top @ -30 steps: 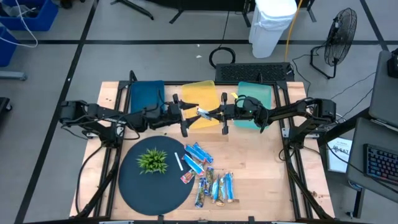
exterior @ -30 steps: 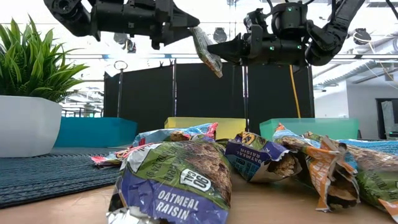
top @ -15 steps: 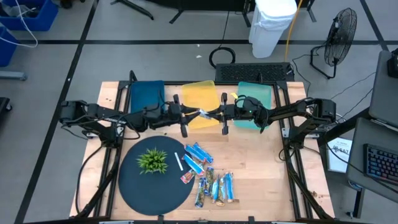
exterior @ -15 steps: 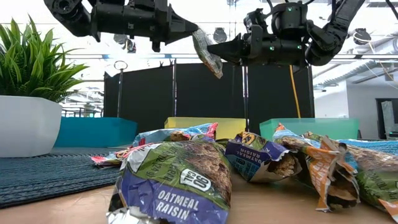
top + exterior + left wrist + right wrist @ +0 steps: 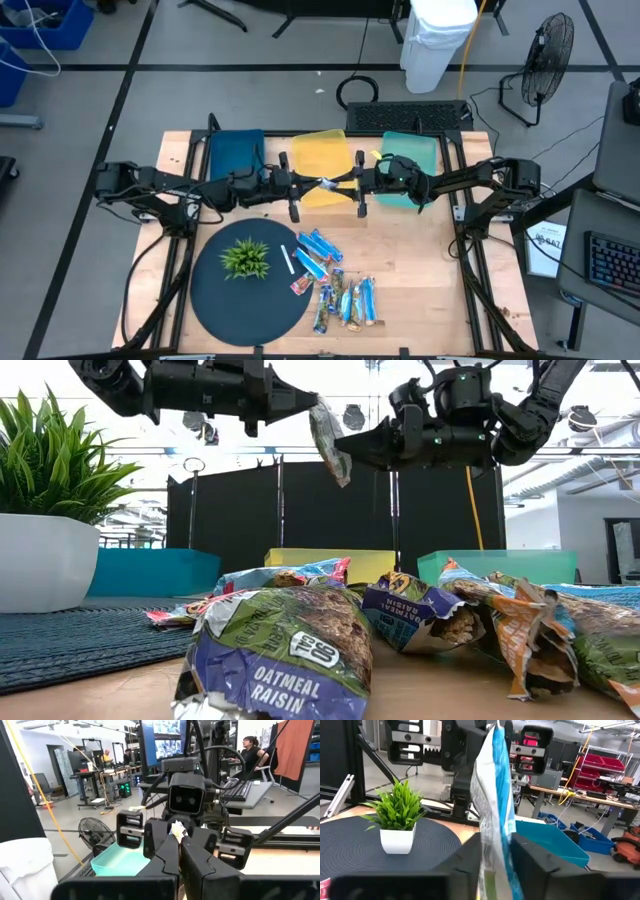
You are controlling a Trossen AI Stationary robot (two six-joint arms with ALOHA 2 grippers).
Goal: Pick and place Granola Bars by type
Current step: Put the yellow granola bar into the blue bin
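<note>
High in the frame's centre, over the yellow bin (image 5: 320, 157), the left claw (image 5: 308, 402) pinches the bar (image 5: 328, 440) while the right claw (image 5: 345, 452), jaws parting, flanks its other end, so the right should spread fully before the left draws away.

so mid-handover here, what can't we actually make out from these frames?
- High view: the held bar is a speck between the left gripper and right gripper; type unreadable.
- Low view: the bar shows edge-on, print too small; the bins are cut off by the pile of bars.
- Left wrist view: own fingers cover all but the wrapper's tip.
- Right wrist view: right fingers blurred; bar's type unreadable.
</note>
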